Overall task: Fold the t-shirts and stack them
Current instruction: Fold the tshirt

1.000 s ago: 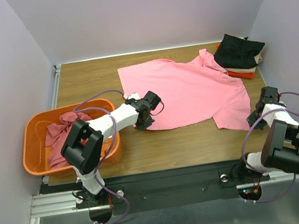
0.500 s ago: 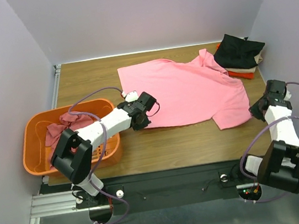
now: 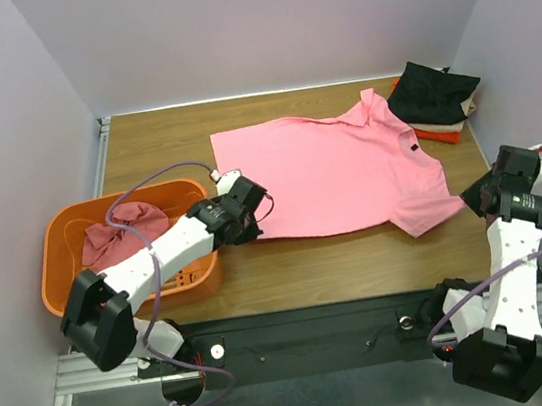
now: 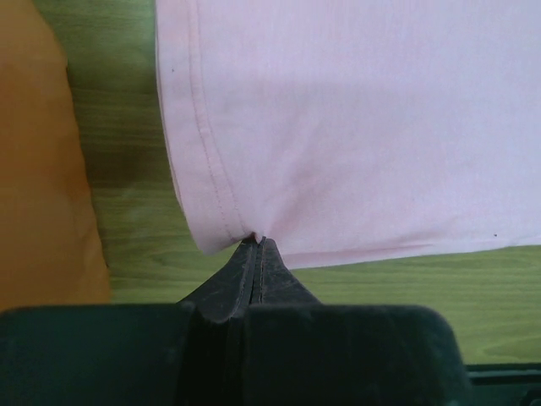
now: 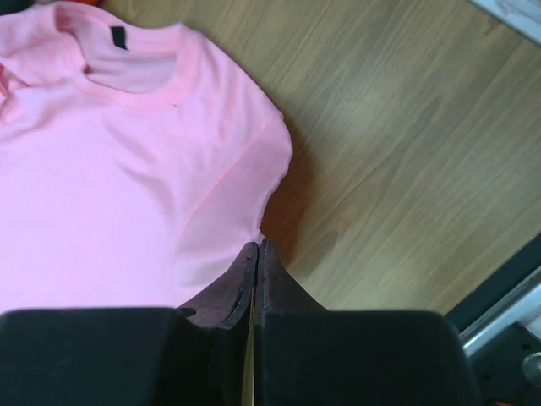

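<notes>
The light pink t-shirt [image 3: 332, 169] lies spread on the table [image 3: 157, 143]. At left, the orange basket [image 3: 53, 256] holds a crumpled rose t-shirt [image 3: 122, 234]. The folded stack [image 3: 435, 99] sits far right. The left gripper [image 4: 258, 243] pinches the pink shirt's near-left hem corner, the right gripper [image 5: 256, 247] its right sleeve.

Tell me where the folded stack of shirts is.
Top view: the folded stack sits at the far right corner of the table, just right of the pink shirt.

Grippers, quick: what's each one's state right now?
Left gripper: closed, pinching the pink t-shirt at its bottom hem corner.
Right gripper: closed, pinching the same shirt's sleeve edge.
</notes>
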`<state>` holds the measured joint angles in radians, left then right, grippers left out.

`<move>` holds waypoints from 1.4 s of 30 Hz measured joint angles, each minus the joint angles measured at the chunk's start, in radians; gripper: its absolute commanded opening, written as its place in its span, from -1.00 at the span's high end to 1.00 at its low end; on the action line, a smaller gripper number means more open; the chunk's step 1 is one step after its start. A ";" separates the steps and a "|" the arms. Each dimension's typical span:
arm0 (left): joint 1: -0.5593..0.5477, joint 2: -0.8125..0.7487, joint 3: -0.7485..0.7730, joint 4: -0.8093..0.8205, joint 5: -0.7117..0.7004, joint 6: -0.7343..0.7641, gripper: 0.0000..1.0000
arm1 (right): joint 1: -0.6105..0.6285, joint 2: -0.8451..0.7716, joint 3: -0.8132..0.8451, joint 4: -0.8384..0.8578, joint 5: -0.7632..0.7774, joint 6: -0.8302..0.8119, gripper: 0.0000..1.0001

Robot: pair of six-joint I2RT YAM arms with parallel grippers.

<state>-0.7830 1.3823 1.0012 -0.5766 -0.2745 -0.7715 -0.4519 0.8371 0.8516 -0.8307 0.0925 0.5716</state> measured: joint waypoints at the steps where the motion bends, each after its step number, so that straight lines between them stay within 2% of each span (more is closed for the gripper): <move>1: 0.000 -0.027 -0.017 0.000 0.006 0.002 1.00 | 0.000 -0.012 0.022 -0.019 0.005 -0.002 0.99; 10: 0.000 -0.163 -0.077 -0.016 0.051 0.017 1.00 | 0.000 -0.083 0.171 -0.183 0.030 -0.008 0.99; 21: 0.000 -0.238 -0.112 -0.022 0.145 0.036 1.00 | 0.000 -0.150 0.240 -0.330 0.072 -0.041 0.99; 29: 0.000 -0.166 -0.114 -0.022 0.194 0.064 1.00 | 0.000 -0.055 0.158 -0.290 0.062 -0.079 0.99; 35: 0.002 -0.039 -0.108 -0.016 0.210 0.089 1.00 | 0.000 0.087 0.101 -0.173 0.022 -0.094 0.99; 42: 0.029 0.061 -0.035 -0.013 0.214 0.110 1.00 | 0.000 0.264 0.108 -0.043 -0.019 -0.107 0.99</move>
<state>-0.7544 1.4429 0.9665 -0.5900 -0.0601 -0.6617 -0.4519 1.1007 0.9596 -0.8738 0.0731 0.4648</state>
